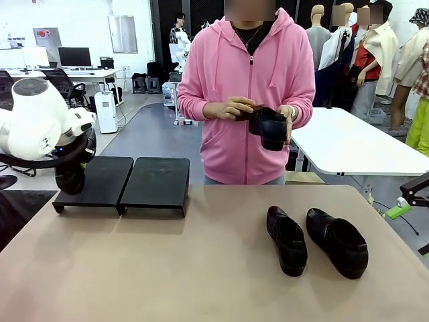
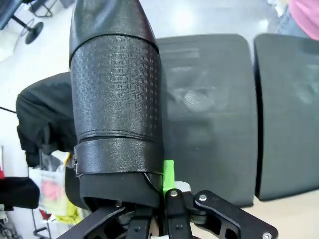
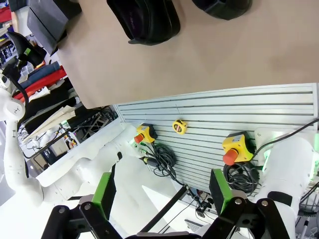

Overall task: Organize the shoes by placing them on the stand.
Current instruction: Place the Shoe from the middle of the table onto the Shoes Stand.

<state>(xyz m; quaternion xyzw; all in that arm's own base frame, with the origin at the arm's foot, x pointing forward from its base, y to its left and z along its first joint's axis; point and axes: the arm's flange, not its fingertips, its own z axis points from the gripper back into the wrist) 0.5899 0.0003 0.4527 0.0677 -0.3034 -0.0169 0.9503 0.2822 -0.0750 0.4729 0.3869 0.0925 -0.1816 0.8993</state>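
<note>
My left gripper (image 2: pixel 149 186) is shut on the heel end of a black shoe (image 2: pixel 117 99), which hangs toe-forward over the left edge of the stand's left panel (image 2: pixel 209 124). From the front, this shoe (image 1: pixel 70 180) is at the outer edge of the stand (image 1: pixel 157 182), under my left wrist. Two more shoes (image 1: pixel 287 239) (image 1: pixel 338 241) lie side by side on the table's right half. The person holds another shoe (image 1: pixel 268 126) in both hands at chest height. My right gripper (image 3: pixel 162 191) is open and holds nothing, off the table's right edge (image 1: pixel 405 204).
The tan table (image 1: pixel 167 268) is bare between the stand and the two shoes. In the right wrist view, both shoes (image 3: pixel 147 20) (image 3: pixel 222 9) sit near the table edge (image 3: pixel 224 55), above a slatted wall with emergency-stop buttons (image 3: pixel 234 149). A white table (image 1: pixel 348 144) stands behind on the right.
</note>
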